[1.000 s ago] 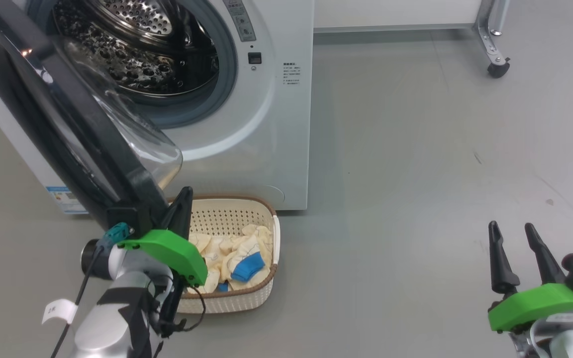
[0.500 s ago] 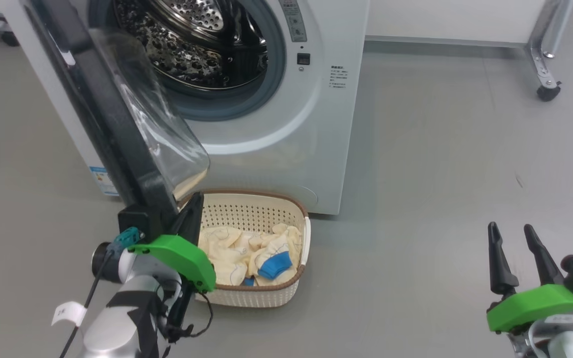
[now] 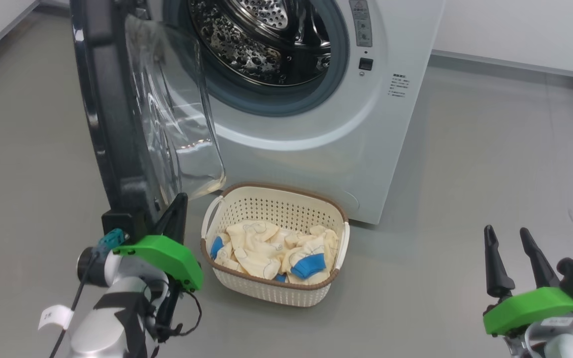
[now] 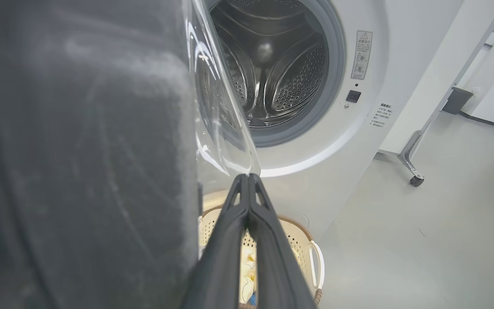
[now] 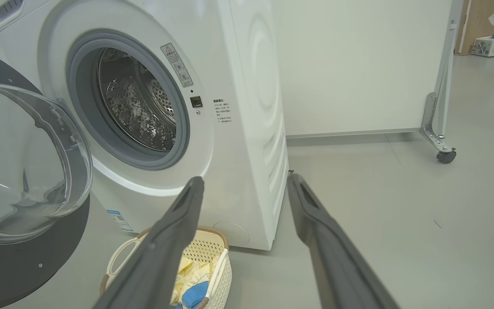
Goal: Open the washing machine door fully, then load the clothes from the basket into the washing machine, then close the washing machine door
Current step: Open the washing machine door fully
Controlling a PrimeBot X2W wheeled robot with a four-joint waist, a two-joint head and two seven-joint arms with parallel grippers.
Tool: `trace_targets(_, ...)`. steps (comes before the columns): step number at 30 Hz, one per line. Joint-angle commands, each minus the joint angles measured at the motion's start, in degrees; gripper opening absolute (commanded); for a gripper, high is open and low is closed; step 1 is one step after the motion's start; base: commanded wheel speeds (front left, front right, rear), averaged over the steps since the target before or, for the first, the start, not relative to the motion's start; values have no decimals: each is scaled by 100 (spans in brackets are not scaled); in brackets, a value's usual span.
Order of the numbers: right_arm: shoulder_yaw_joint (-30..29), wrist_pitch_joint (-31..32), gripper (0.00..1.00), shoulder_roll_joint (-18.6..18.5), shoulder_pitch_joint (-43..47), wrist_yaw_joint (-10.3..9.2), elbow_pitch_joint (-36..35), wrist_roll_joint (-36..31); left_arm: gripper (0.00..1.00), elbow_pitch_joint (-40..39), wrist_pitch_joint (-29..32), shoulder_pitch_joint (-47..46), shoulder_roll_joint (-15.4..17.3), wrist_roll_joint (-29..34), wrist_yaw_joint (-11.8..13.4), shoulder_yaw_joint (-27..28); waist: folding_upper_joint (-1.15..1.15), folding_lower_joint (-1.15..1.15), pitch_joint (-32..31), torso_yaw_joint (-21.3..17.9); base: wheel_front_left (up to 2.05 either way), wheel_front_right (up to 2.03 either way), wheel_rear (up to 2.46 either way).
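Left pincer (image 3: 180, 199) — green housing (image 3: 164, 253), dark fingers (image 3: 174, 221), silver forearm (image 3: 102, 323)

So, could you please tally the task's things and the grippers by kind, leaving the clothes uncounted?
washing machine: 1
washing machine door: 1
basket: 1
grippers: 2, left gripper and right gripper
Total: 5

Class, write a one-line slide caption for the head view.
The washing machine door stands open, shut left gripper at its lower edge; basket of clothes before the washing machine; right gripper open.
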Motion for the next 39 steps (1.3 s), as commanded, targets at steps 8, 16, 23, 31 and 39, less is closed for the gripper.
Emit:
trace_targets(8,147,-56,100,-83,-192,-15,-145,-50,0,-156,-100,-209,308,-112,120,345,0,0,55,427,0,0,0)
trace_targets(16,174,-56,100,-102,-196,-15,-134,-43,0,-179,-124,-172,382,-174,180,393,0,0,107,659,0,0,0)
trace_targets(23,226,-56,100,-152,-253,-15,-146,-43,0,-244,-183,-128,481,-313,269,582,0,0,264,764,0,0,0)
trace_targets(31,284,-56,100,-287,-314,-15,-152,-35,0,-321,-260,-88,669,-488,381,917,0,0,488,848,0,0,0)
trace_targets(39,364,-56,100,-504,-402,-15,-188,-58,0,-416,-310,-86,930,-647,477,1353,0,0,789,912,0,0,0)
